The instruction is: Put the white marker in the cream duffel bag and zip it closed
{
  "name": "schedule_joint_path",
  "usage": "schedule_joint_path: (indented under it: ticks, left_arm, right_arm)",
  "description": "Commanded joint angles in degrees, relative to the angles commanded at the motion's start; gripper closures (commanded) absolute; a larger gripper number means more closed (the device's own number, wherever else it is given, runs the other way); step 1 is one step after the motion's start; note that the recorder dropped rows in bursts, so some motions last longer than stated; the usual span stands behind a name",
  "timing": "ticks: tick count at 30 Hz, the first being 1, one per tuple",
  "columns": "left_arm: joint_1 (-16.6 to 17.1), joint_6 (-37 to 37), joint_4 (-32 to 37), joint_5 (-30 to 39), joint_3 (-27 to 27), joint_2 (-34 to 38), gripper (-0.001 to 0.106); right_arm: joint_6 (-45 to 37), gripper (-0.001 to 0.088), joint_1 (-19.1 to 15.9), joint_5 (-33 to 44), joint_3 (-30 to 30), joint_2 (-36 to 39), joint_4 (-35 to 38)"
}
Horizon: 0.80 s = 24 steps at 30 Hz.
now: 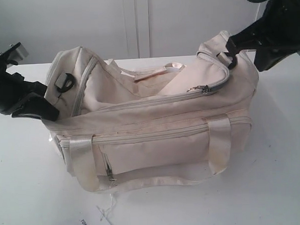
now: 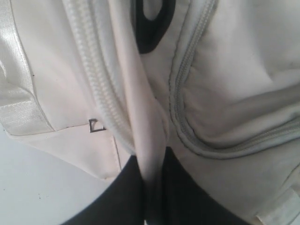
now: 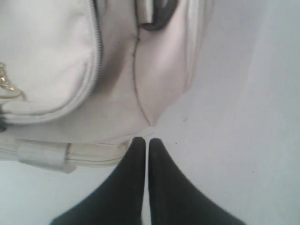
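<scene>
Exterior view gives no sight of the white marker. It lies nowhere on the tabletop (image 1: 273, 187) around either pincer, and whether it is down inside the bag cannot be told. The cream duffel bag (image 1: 156, 142) lies lengthwise between the two pincers. Its top zipper runs along that same long axis, curving from one end to the other. The mouth gapes over the middle and towards the left pincer's end. The zipper slider (image 1: 204, 89), with its gold chain pull (image 3: 7, 86), sits close to the right pincer's end, so the right arm is much the nearer to it. By my judgement, closing the bag means drawing the slider away from the right pincer and along the track towards the left one.

The left pincer (image 2: 151, 154) is clamped on a fold of cream fabric at its end of the bag, near the black ring (image 2: 152, 28) there. Its arm comes in from the side, well above the tabletop. The right pincer (image 3: 143, 140) has its fingers pressed together, with the tips at a corner of the bag's end panel. Nothing shows between them, and I cannot tell whether they touch the cloth. That arm slopes down from above. From those tips the slider lies past the end panel, on the bag's top face.
</scene>
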Motion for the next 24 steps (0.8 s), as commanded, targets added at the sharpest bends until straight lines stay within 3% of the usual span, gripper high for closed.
schedule_joint_path:
  ticks: [4,7,12,18,24]
  left_arm:
    - [0.0,0.3,0.0,0.1,0.0,0.0,0.062]
    - [0.0,0.3,0.0,0.4,0.0,-0.9,0.046]
    - [0.0,0.4,0.8,0.1,0.0,-5.3,0.044]
    - [0.0,4.0,1.3,0.6,0.0,-12.1,0.044]
    - [-0.5,16.5,-9.4,6.2,0.0,-15.7,0.046]
  right_arm:
    - [-4.3,0.0868,-1.8,-0.6,0.0,0.0,8.9]
    - [-8.6,0.0868,-5.4,-0.8,0.0,0.0,16.1]
    - [-11.6,0.0868,-10.4,-0.4,0.0,0.0,22.6]
    - [-13.0,0.0868,-11.4,-0.2,0.0,0.0,24.2]
    - [-13.3,0.0868,-11.4,0.1,0.0,1.4,25.0]
